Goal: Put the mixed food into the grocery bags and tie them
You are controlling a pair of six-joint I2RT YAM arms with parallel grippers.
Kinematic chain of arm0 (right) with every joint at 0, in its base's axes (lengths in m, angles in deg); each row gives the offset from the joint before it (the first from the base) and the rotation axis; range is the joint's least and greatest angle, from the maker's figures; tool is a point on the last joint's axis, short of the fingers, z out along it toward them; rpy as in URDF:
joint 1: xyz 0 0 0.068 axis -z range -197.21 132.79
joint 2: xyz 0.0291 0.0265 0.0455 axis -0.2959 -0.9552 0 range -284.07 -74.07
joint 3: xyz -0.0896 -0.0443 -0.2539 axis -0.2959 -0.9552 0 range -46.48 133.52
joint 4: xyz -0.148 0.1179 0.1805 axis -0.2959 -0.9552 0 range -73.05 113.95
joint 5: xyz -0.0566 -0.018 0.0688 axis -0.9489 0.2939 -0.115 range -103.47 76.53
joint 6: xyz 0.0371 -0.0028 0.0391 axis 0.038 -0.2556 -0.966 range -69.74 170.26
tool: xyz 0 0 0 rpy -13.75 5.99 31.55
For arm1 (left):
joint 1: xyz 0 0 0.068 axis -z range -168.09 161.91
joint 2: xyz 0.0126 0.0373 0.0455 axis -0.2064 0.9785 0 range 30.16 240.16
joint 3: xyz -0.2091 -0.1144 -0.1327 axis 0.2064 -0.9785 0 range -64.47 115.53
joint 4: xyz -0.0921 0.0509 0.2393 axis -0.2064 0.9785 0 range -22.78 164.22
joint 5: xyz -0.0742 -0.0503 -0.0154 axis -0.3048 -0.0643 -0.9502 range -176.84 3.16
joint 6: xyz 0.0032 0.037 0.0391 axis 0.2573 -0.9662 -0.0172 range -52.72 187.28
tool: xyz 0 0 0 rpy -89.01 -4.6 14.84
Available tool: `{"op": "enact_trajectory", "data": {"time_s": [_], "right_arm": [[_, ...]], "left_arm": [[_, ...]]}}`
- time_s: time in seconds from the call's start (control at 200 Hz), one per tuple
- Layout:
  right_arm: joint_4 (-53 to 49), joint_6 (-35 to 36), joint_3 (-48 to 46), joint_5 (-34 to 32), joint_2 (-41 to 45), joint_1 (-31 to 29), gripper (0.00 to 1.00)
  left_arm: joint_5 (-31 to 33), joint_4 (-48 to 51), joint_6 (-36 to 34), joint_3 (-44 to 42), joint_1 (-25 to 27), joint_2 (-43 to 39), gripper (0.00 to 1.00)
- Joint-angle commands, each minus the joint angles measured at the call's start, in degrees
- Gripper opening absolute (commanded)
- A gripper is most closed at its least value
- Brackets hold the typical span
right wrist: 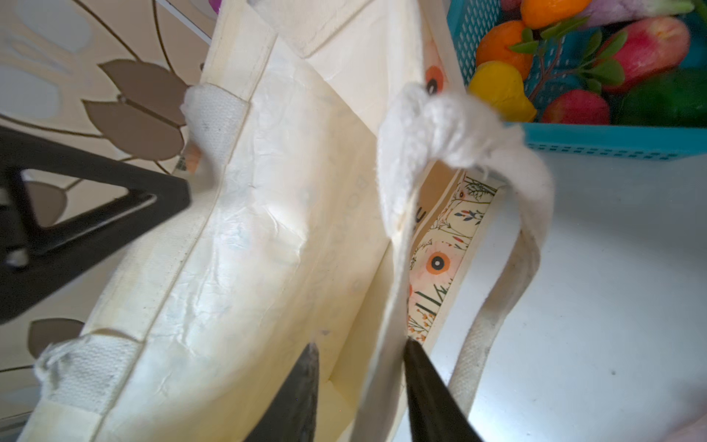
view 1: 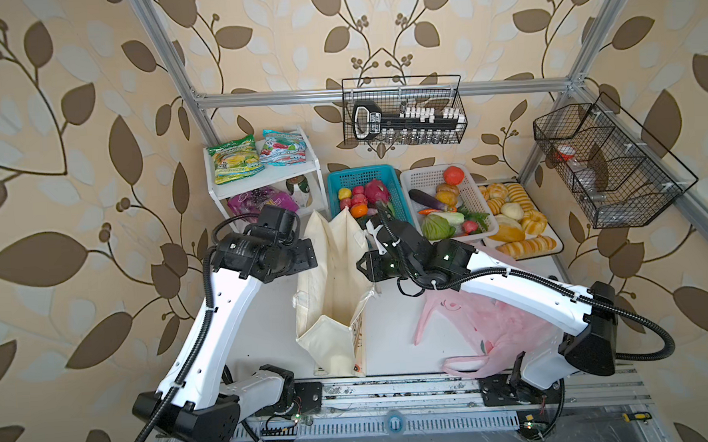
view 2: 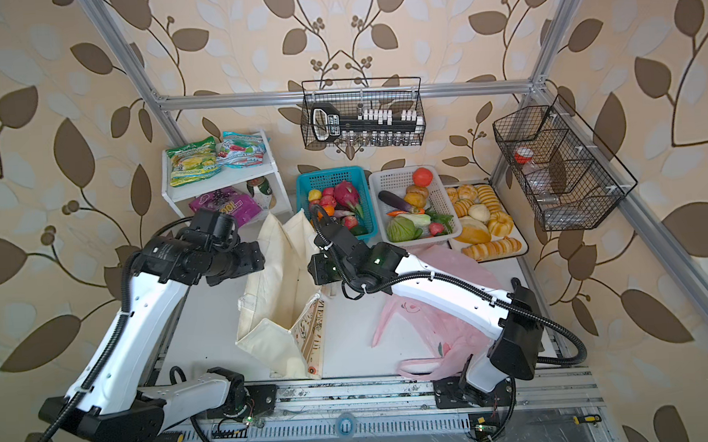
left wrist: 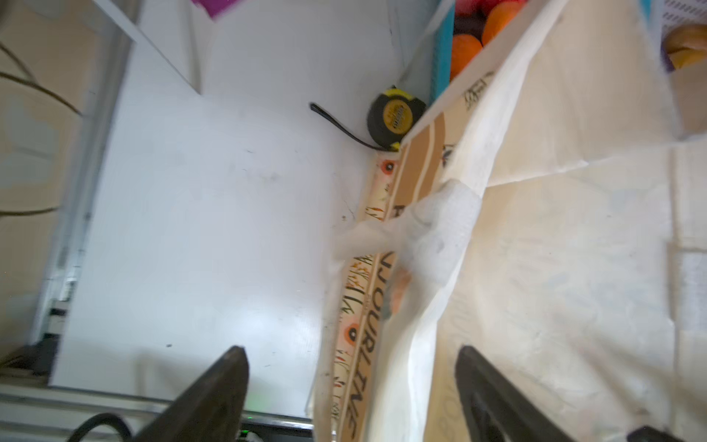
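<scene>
L gripper (left wrist: 352,348) spread; R gripper (right wrist: 359,344) half-spread astride 1 tote (view 1: 330,281); 1 pink bag (view 1: 495,327), 2 baskets (view 1: 362,175).

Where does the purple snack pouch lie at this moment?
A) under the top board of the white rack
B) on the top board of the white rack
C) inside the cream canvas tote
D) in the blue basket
A: in both top views the purple snack pouch lies under the top board of the white rack; on top are only the green-yellow packet and the teal-red packet.
</scene>
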Motion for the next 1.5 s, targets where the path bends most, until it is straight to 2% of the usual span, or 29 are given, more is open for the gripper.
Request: {"op": "enact_trajectory", "data": {"time_s": [0.0, 0.11, 0.175, 0.23, 0.305, 0.5, 0.67, 0.825, 0.855, 0.905, 0.985, 1.2, 1.265, 1.36, 1.495], "right_arm": [[-5.22, 2.43, 3.0, -3.5, -1.26, -0.46, 0.24], [-8.65, 3.34, 3.89, -9.46, -0.53, -0.43, 0.01], [-11.9, 3.71, 3.73, -14.47, 0.63, 0.03, 0.0], [-13.85, 3.64, 2.4, -15.94, 2.1, 1.26, 0.0], [-15.4, 3.3, -0.64, -17.7, 4.98, 3.61, 0.0], [-18.48, 3.24, -5.94, -22.57, 12.68, 8.46, 0.0], [-18.46, 4.51, -7.05, -21.8, 13.69, 9.93, 0.0], [-15.59, 4.31, -8.69, -17.12, 14.82, 9.91, 0.01], [-14.16, 4.23, -9.51, -15.63, 15.4, 9.86, 0.04], [-11.93, 4.27, -10.7, -13.43, 16.3, 9.91, 0.11], [-11.09, 4.17, -11.0, -11.45, 16.91, 10.09, 0.24], [-10.45, 4.3, -9.5, -9.26, 20.57, 10.7, 0.47], [-9.8, 4.33, -9.29, -8.59, 22.48, 11.21, 0.52], [-7.29, 4.2, -10.37, -8.6, 26.03, 11.41, 0.56], [-2.11, 3.57, -15.17, -9.71, 31.93, 11.41, 0.57]], "left_arm": [[-10.98, -4.39, -2.43, -0.99, -0.72, -0.37, 0.69], [-9.15, -5.05, -2.38, -1.2, -0.72, 1.64, 0.36], [-8.92, -5.09, -2.67, -0.51, -0.72, 1.78, 0.19], [-10.51, -5.96, -3.43, -0.24, -0.72, 1.21, 0.06], [-10.9, -7.3, -3.98, -0.8, -0.72, 0.08, 0.01], [-8.3, -6.42, -2.86, 1.13, -0.72, 0.79, 0.0], [-16.15, -11.74, -0.87, 0.47, -0.72, 2.43, 0.01], [-20.67, -11.63, -0.99, 1.4, -0.54, 5.31, 0.21], [-21.35, -11.95, -1.08, 1.06, -0.46, 5.44, 0.27], [-21.58, -11.56, -1.35, 1.11, -0.43, 5.49, 0.46], [-21.11, -10.45, -1.67, 2.33, -0.37, 4.83, 0.6], [-17.67, -12.75, -2.36, 5.82, -0.39, -1.19, 0.75], [-14.04, -12.69, -3.34, 7.68, -0.45, -2.28, 0.77], [-3.48, -12.87, -4.94, 9.62, -0.45, -3.7, 0.8], [12.26, -14.43, -14.24, 12.39, -0.54, -3.7, 0.86]]}}
